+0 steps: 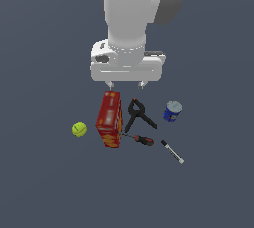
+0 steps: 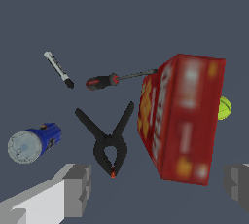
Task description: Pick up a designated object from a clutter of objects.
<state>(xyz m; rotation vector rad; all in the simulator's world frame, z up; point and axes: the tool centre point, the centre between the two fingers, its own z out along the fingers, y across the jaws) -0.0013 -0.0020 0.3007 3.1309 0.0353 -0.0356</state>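
Exterior view, left to right. Matte yellow-green ball (image 1: 79, 129), sphere with a faint seam line, sits alone on the flat dark grey table (image 1: 39, 187), apart from the rest. Next, glossy red cracker box (image 1: 109, 119), rectangular carton with yellow and white print, long axis running away from the camera. Just beside it on the exterior view's right: black spring clamp (image 1: 138, 114), two thin splayed handles meeting at a pivot, small red tip visible in the wrist view (image 2: 113, 174).

Small screwdriver (image 1: 139, 139) with stubby red-and-black handle and thin dark shaft lies flat on the table, just in front of the clamp. Shaft tip points at the lower corner of the box and looks to be touching or nearly so; handle points to the exterior view's right. Wrist view (image 2: 111, 80) confirms: smooth rounded handle, needle-thin shaft reaching the box edge.

Further right: slim marker pen (image 1: 172, 151), white barrel with black cap, lying diagonally. Behind it, blue cylindrical can (image 1: 172, 111) with pale grey lid, standing upright.

White blocky hand (image 1: 126, 86) hangs above the far end of the box and the clamp, fingers spread wide, holding nothing. Grey square fingertips (image 2: 78, 189) show at both edges of the wrist view.
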